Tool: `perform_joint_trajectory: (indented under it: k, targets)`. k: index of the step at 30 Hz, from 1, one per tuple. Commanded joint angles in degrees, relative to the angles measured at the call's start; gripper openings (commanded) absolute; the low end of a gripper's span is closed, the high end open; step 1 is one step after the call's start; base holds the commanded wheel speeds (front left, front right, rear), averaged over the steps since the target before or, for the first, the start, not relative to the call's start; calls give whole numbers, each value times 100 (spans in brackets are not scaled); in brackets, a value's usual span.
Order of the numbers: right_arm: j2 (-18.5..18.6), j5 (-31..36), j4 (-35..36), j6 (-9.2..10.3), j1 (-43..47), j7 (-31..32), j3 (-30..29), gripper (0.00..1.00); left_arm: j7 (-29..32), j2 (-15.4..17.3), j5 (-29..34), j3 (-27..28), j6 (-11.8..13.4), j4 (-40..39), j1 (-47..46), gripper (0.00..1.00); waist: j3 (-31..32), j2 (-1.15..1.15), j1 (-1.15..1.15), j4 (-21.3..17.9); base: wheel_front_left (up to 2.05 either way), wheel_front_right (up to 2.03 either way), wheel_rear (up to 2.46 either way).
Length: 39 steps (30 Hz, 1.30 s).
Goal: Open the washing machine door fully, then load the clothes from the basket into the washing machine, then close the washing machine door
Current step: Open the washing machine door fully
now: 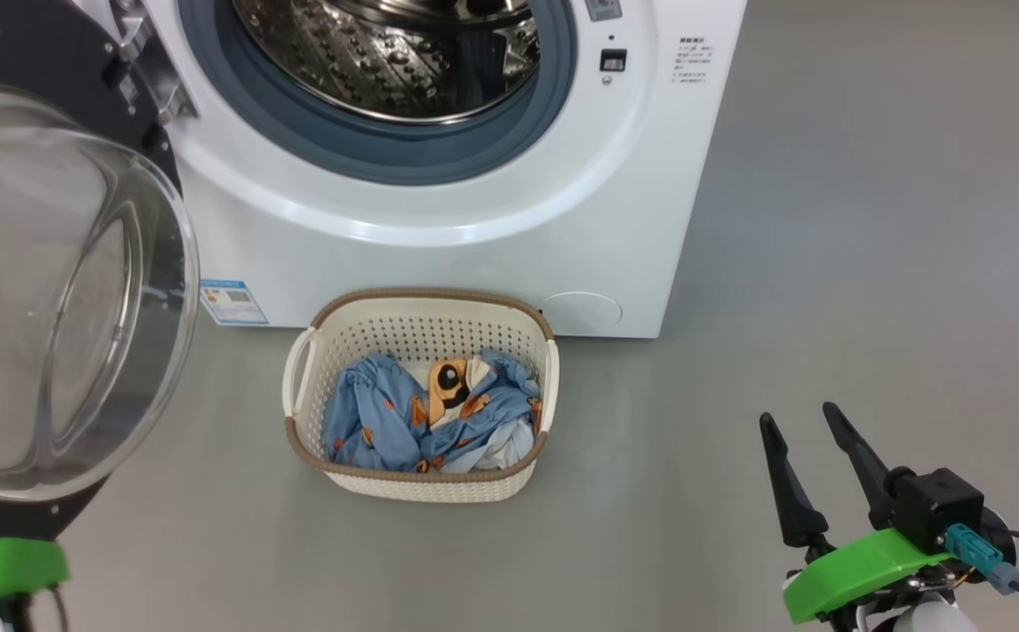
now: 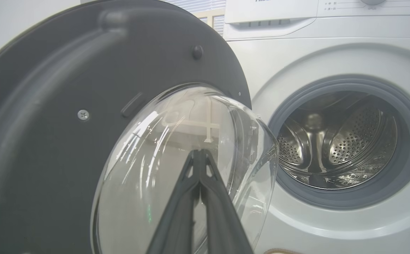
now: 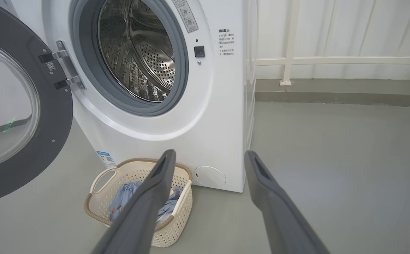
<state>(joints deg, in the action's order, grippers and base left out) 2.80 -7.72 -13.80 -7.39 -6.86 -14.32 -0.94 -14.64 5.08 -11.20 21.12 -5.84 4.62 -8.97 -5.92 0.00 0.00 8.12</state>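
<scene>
Clothes lie crumpled in basket, on floor before washing machine. Likely soft, light, limp: pinch raised fold at middle. Right gripper: fingers apart, empty. Left gripper: fingers together, by washing machine door glass.

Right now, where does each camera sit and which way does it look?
Head view: on the head, looking down at the basket of clothes before the washing machine; right jaws apart, lower right.
Left wrist view: on that wrist, looking along shut left jaws at the open washing machine door.
Right wrist view: on that wrist, looking along open right jaws toward machine and basket.
Shared: head and right wrist both show basket, door, drum.
</scene>
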Motion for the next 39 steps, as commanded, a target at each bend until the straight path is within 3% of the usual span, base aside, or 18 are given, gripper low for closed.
perform_joint_trajectory:
  k: [1, 7, 8, 9, 10, 13, 14, 15, 16, 30, 39]
  targets:
    - [8, -86, 144, -10, 7, -68, 121, 100, -36, 99, 102, 24, -38, -268, 67, 0, 82, 0, 0, -36, 0, 0, 0]
    - [8, -112, 183, -10, 104, -68, 145, 100, -36, -34, 161, -463, -124, -548, 437, 0, 206, 0, 0, -177, 0, 0, 0]
    - [8, -113, 194, -10, 118, -68, 146, 100, -36, -44, 180, -532, -130, -564, 498, 9, 228, 0, 0, -211, 0, 0, 0]
    - [8, -125, 204, -10, 134, -68, 148, 100, -36, -56, 186, -582, -134, -578, 552, 29, 244, 0, 0, -250, 0, 0, 0]
    - [8, -127, 210, -10, 149, -68, 155, 100, -36, -67, 188, -621, -137, -586, 601, 42, 261, 0, 0, -289, 0, 0, 0]
    - [8, -138, 216, -10, 183, -68, 164, 100, -36, -80, 197, -699, -143, -552, 697, 49, 300, 0, 0, -373, 0, 0, 0]
    - [8, -132, 218, -10, 200, -68, 167, 100, -36, -85, 195, -722, -146, -540, 731, 60, 317, 0, 0, -416, 0, 0, 0]
    - [8, -134, 221, -10, 213, -68, 167, 100, -36, -90, 200, -740, -148, -550, 752, 86, 336, 0, 0, -460, 0, 0, 0]
    - [8, -122, 227, -10, 229, -68, 165, 100, -36, -99, 195, -739, -149, -561, 771, 100, 359, 0, 0, -503, 0, 0, 0]
    - [8, 18, 569, -10, 402, -68, 240, 100, -36, -28, 403, -1241, -162, -292, 1255, 100, 519, 0, 0, -1190, 0, 0, 0]
    - [8, 73, 678, -10, 557, -68, 276, 100, -36, -24, 406, -1253, -163, -88, 1365, 100, 537, 0, 0, -1274, 0, 0, 0]
